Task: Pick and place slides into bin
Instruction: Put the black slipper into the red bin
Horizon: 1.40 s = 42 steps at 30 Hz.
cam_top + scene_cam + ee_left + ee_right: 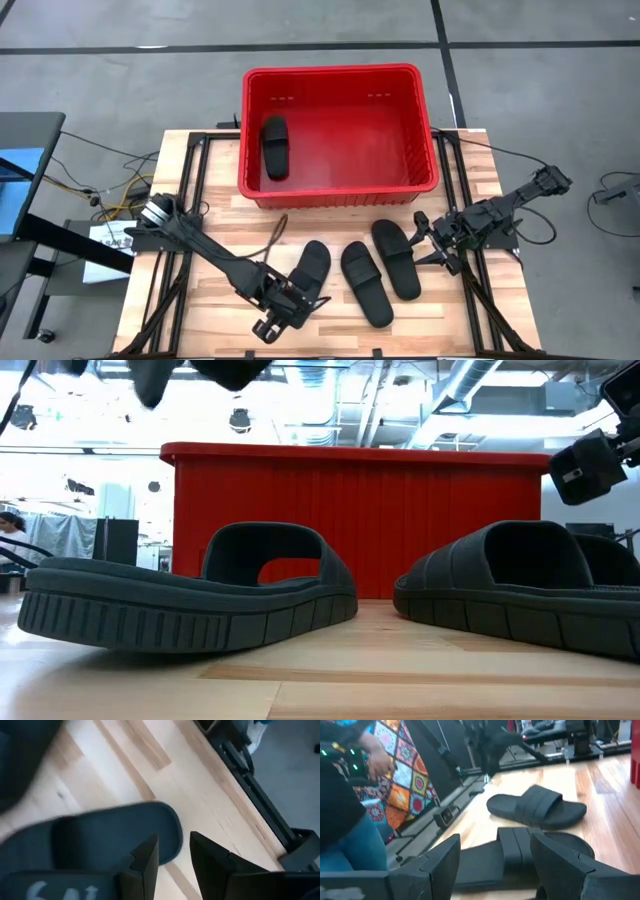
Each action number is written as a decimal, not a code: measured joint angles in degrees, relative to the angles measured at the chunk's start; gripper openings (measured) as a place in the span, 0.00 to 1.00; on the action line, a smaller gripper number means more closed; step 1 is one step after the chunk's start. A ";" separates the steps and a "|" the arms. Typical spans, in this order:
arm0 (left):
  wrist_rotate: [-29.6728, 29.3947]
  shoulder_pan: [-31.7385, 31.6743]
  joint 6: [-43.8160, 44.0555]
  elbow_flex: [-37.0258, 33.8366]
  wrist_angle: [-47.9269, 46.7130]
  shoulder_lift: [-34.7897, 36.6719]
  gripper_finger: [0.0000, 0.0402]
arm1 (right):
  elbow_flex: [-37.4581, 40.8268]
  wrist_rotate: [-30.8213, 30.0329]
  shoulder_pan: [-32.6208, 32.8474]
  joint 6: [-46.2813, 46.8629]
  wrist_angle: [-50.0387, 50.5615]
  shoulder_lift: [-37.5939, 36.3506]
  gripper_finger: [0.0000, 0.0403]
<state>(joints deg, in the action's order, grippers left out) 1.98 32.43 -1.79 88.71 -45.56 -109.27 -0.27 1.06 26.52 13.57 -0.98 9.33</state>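
Our left fingers (pixel 172 857) stand narrowly parted just beside a slide (pixel 100 837) heel. Our right fingers (pixel 495 865) stand wide above another slide (pixel 520 857); one slide (pixel 275 147) lies in the bin (pixel 340 190).

Even overhead light falls on the table (pixel 220 190), shadows soft. Behind the bin (pixel 360 520), ceiling lamps glare white. Both wrist views are blurred, the nearest fingers (pixel 145 865) sharpest.

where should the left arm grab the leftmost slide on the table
Take the leftmost slide across its wide strap or the sides of the sole just behind it, coming straight down. It lies flat, sole down, heel towards the table's front, where the open left tool hovers. The raised strap gives the fingers an edge to close on; the low heel likely offers little.
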 joint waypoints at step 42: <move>-5.92 2.88 13.53 0.05 2.04 -10.89 0.26 | 0.00 -0.01 -0.02 0.01 0.19 0.80 0.58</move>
<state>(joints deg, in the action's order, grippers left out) -3.94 35.31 11.74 88.76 -43.52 -120.15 -0.27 1.05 26.50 13.58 -0.80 10.13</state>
